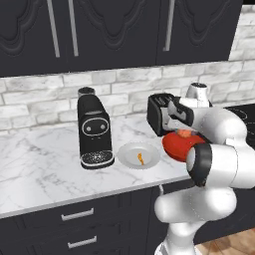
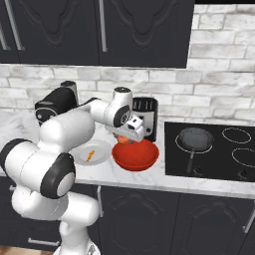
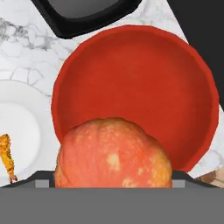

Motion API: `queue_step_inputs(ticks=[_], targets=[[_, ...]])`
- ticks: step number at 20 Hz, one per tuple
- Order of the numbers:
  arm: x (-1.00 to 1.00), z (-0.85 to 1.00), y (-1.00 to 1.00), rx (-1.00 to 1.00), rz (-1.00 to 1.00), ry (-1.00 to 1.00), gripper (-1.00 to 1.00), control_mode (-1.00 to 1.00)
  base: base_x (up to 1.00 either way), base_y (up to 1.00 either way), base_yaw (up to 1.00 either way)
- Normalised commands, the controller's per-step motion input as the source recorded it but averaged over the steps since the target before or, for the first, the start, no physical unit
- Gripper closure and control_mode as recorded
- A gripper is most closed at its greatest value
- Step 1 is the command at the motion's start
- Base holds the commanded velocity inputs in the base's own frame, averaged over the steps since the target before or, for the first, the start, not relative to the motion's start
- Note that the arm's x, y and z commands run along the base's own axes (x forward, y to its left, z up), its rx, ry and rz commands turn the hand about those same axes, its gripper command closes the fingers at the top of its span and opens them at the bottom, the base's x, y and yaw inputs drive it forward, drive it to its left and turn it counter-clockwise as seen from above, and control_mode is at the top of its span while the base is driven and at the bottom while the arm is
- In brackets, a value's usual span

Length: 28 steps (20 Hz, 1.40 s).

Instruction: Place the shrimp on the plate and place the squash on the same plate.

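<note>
Marble counter (image 1: pixel 45 164), brick backsplash (image 1: pixel 40 97), dark cabinets (image 1: pixel 114 30).

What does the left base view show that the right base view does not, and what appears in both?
Left base view alone: the whole front of the black coffee machine, and drawer handles below the counter. Right base view alone: the frying pan. Both: the white plate holding the shrimp, the red dish, the squash and the toaster.
</note>
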Motion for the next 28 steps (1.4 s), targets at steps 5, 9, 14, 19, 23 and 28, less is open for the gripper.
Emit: queue_step_inputs(ticks=[5, 9, 14, 19, 23, 28], targets=[[0.0, 0.27, 0.91, -0.01, 0.19, -0.12, 1.0, -1.0, 0.0, 0.0, 0.0], [0.04, -0.05, 0.96, 0.0, 0.2, 0.0, 1.0, -1.0, 0.0, 0.0, 0.0], [0.41, -0.02, 0.68, -0.13, 0.21, 0.0, 1.0, -1.0, 0.0, 0.0, 0.0], [0.51, -0.27, 0.43, -0.16, 0.03, 0.07, 1.0, -1.0, 0.0, 0.0, 0.0], [0.19, -0.27, 0.3, 0.01, 0.0, 0.04, 1.0, -1.0, 0.0, 0.0, 0.0], [0.04, -0.59, 0.0, 0.09, 0.0, 0.0, 1.0, -1.0, 0.0, 0.0, 0.0]])
